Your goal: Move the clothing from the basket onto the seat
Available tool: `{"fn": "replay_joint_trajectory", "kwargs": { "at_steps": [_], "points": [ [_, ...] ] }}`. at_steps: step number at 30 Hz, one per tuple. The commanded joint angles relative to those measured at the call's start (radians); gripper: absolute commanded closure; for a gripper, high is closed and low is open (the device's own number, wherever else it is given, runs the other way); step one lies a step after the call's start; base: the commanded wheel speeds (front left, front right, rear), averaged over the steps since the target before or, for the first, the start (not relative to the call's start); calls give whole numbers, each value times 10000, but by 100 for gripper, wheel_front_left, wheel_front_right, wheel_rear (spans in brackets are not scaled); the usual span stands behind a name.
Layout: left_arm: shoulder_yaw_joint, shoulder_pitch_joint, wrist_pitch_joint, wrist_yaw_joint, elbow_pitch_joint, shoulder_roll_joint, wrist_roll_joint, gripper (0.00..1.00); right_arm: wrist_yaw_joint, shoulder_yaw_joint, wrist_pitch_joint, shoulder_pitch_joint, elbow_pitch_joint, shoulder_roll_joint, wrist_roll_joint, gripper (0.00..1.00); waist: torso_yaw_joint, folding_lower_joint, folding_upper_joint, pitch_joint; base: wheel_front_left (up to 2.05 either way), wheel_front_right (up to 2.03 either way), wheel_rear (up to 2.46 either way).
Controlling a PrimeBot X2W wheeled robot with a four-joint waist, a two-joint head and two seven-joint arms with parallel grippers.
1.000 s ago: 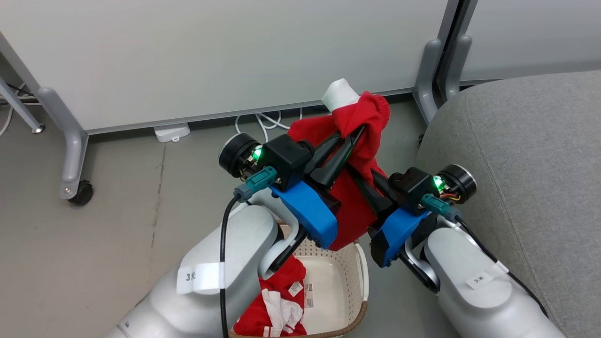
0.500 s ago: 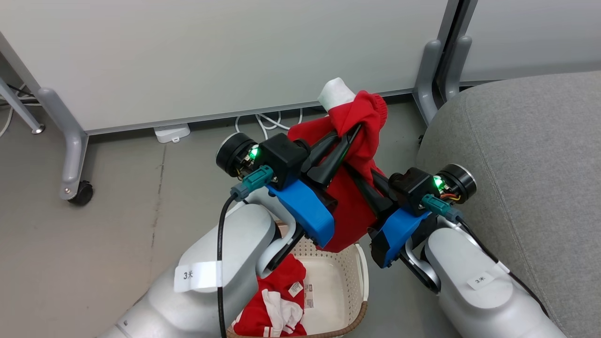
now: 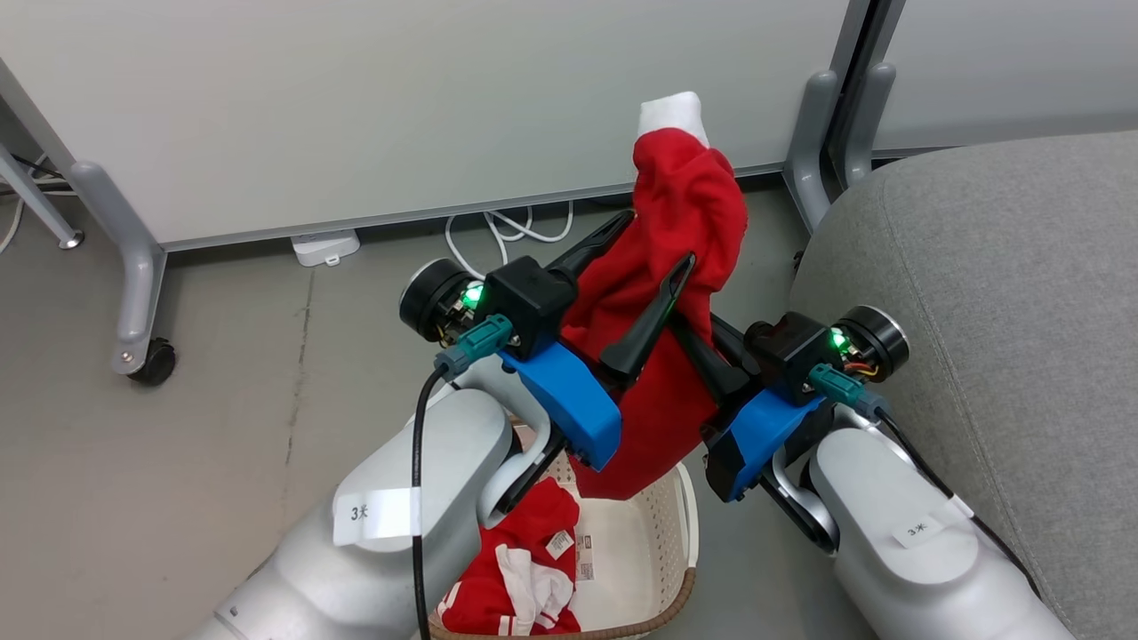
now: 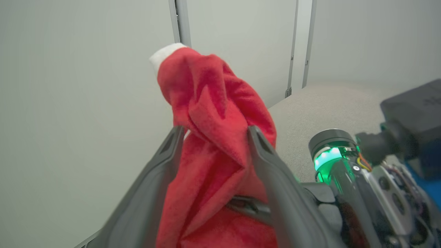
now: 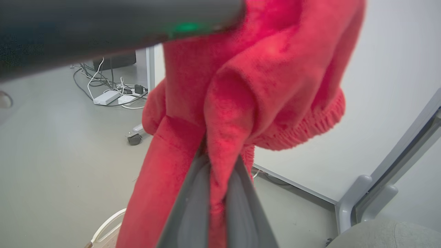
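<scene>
Red heap: more clothing (image 3: 502, 578) lies crumpled in the left half of the basket (image 3: 688, 511), low in the head view.
Left gripper (image 3: 658, 238): jaws spread wide, with the lifted garment (image 3: 685, 196) lying loosely between the two fingers and its white cuff poking past their tips.
Garment's place: hangs in the air above the basket, its lower end draping down towards the rim.
Right gripper (image 5: 220, 160): closed tight on a fold of the lifted garment, coming in from the right.
Seat (image 3: 978, 293): grey cushion at far right, apart from the garment.
</scene>
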Motion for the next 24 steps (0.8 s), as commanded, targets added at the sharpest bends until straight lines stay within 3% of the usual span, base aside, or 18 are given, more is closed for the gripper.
{"fn": "replay_joint_trajectory", "kwargs": {
  "at_steps": [1, 11, 24],
  "points": [
    [14, -30, -63, 8, 56, 61, -38, 0, 1, -71, -38, 148, -79, -25, 78, 100, -15, 0, -1, 12, 0, 0, 0],
    [38, 0, -175, 170, -7, 247, 121, 0, 1, -525, -38, 334, -440, -165, -41, 100, -406, 0, -1, 212, 0, 0, 0],
    [-246, 70, -160, 306, -274, 443, 308, 0, 1, -1885, -40, 665, -1291, -310, -345, 100, -1845, 0, -1, 812, 0, 0, 0]
  ]
}}
